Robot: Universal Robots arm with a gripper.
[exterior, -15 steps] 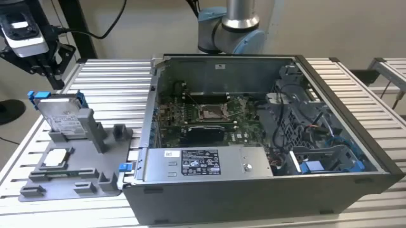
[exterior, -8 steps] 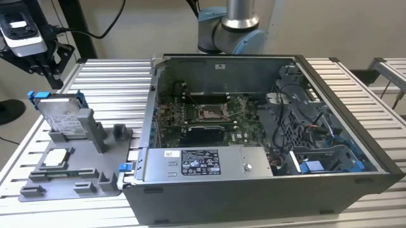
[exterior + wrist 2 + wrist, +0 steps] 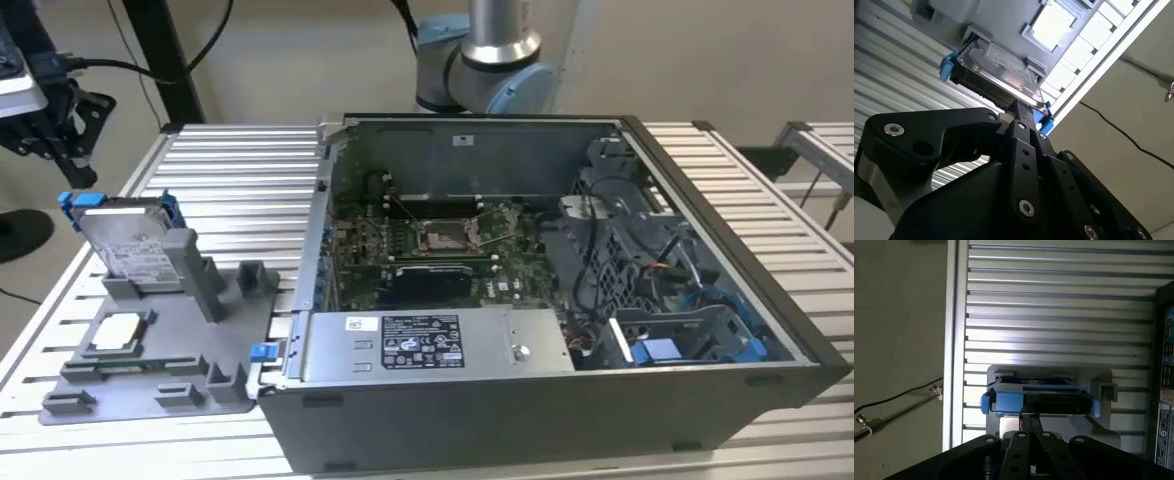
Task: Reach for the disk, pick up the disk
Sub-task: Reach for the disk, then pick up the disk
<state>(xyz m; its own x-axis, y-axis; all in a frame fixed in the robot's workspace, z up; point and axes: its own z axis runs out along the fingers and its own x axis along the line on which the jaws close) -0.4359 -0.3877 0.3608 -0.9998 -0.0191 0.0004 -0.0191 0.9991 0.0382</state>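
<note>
jaws, seemingly pressed together, hover near disk (image 3: 130, 240) in grey holder (image 3: 200, 278).

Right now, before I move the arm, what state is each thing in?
disk: standing tilted in the grey fixture, not lifted.
claw: shut, holding nothing, tips close to the disk's edge.
computer case: open, side panel off, insides showing.
chip: lying flat in the grey fixture.
</note>
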